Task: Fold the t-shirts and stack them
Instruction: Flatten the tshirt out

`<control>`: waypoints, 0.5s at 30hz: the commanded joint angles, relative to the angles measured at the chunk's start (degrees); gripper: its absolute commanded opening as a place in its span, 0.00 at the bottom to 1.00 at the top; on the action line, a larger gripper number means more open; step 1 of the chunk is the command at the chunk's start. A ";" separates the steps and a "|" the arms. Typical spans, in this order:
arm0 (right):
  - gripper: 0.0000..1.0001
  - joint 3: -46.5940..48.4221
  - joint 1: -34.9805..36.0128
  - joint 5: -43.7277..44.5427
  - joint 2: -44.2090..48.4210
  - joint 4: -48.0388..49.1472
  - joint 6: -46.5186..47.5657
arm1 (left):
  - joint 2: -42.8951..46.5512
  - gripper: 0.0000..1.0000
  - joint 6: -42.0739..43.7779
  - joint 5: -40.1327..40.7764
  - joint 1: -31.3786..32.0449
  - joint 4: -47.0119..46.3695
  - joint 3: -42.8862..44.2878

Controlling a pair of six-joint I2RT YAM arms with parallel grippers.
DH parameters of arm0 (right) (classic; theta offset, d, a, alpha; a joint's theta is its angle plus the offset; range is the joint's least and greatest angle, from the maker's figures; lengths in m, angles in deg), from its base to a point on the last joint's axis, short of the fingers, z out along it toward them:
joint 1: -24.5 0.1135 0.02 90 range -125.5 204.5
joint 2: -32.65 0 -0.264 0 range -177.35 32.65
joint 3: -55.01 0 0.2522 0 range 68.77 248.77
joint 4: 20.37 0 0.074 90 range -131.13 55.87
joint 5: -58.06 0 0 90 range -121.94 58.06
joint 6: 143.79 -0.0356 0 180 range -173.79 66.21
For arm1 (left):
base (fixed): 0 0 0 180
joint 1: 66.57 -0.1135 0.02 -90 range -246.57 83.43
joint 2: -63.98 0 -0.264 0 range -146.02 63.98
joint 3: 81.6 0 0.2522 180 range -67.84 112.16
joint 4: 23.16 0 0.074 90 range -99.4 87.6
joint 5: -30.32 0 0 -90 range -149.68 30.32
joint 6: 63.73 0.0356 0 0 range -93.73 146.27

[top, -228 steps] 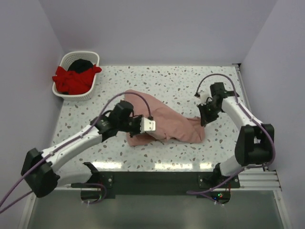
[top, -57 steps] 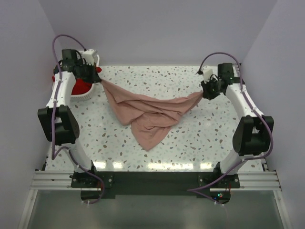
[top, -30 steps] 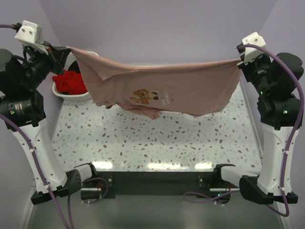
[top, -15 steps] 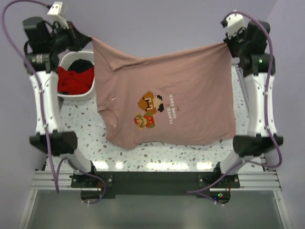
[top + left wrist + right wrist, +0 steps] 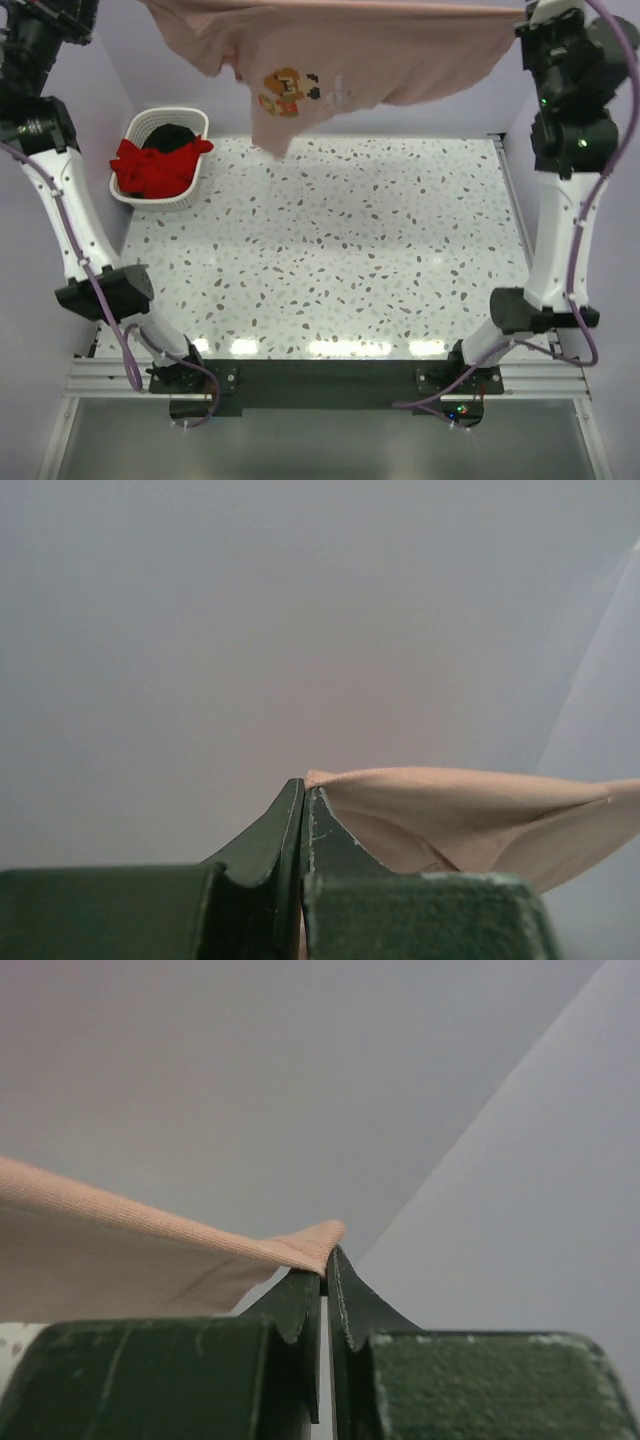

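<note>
**benchrat:** Why's the shirt hoisted way up there?

**me:** So it hangs out flat, I reckon. I've got the dusty salmon-pink cloth t-shirt (image 5: 400, 45) strung along the 12 o'clock edge of the top view, high above the speckled terrazzo table (image 5: 350, 270) and touching nothing below. Left gripper (image 5: 303, 792) is pinched tight on one corner and right gripper (image 5: 326, 1260) is clamped on the other. That stretches the cloth between them, and the printed front droops free. I'd guess laying it down to fold comes next.

**benchrat:** And the bin?

**me:** White slatted plastic basket (image 5: 150, 203) at 10 o'clock holds the bright red t-shirt (image 5: 155, 168), which spills over the rim, with the black t-shirt (image 5: 172, 133) bunched behind it. Neither's folded yet.
</note>
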 commanded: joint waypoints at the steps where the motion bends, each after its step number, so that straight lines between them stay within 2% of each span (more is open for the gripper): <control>1: 0.00 -2.73 -1.77 2.10 9.49 12.88 1.45 | 11.30 0.00 -7.25 -1.42 -2.02 -18.75 -7.81; 2: 0.00 -4.84 -1.68 1.14 10.98 12.54 2.33 | 12.81 0.00 -7.07 -3.96 -2.10 -19.20 -15.85; 4: 0.00 -12.74 -1.68 -2.90 12.57 9.82 5.83 | 16.59 0.00 -2.35 -6.78 -2.02 -16.75 -23.28; 5: 0.00 -16.42 -1.68 -3.44 13.45 9.03 7.07 | 17.91 0.00 0.64 -9.75 -2.02 -15.00 -30.63; 6: 0.00 -24.38 -1.68 -5.09 15.63 6.58 8.82 | 19.40 0.00 3.80 -11.17 -2.02 -13.59 -34.96; 8: 0.00 -33.29 -1.68 -11.60 18.54 2.88 15.24 | 23.98 0.00 12.06 -17.04 -2.02 -10.26 -46.36; 9: 0.00 -42.38 -1.68 -13.53 21.68 1.39 18.91 | 26.25 0.00 22.01 -18.56 -2.02 -1.27 -48.78; 11: 0.00 -50.52 -1.59 -17.93 25.13 -2.91 23.24 | 28.11 0.00 33.57 -19.28 -1.93 10.89 -53.87; 12: 0.00 -57.61 -1.59 -18.47 26.71 -3.81 24.30 | 29.08 0.00 47.11 -18.58 -2.02 23.30 -54.86; 14: 0.00 -63.45 -1.59 -18.12 31.02 -6.43 28.34 | 29.61 0.00 58.62 -16.21 -1.93 33.66 -58.11; 15: 0.00 -68.35 -1.59 -18.12 33.29 -7.32 30.44 | 29.96 0.00 69.11 -15.33 -1.84 42.76 -59.25</control>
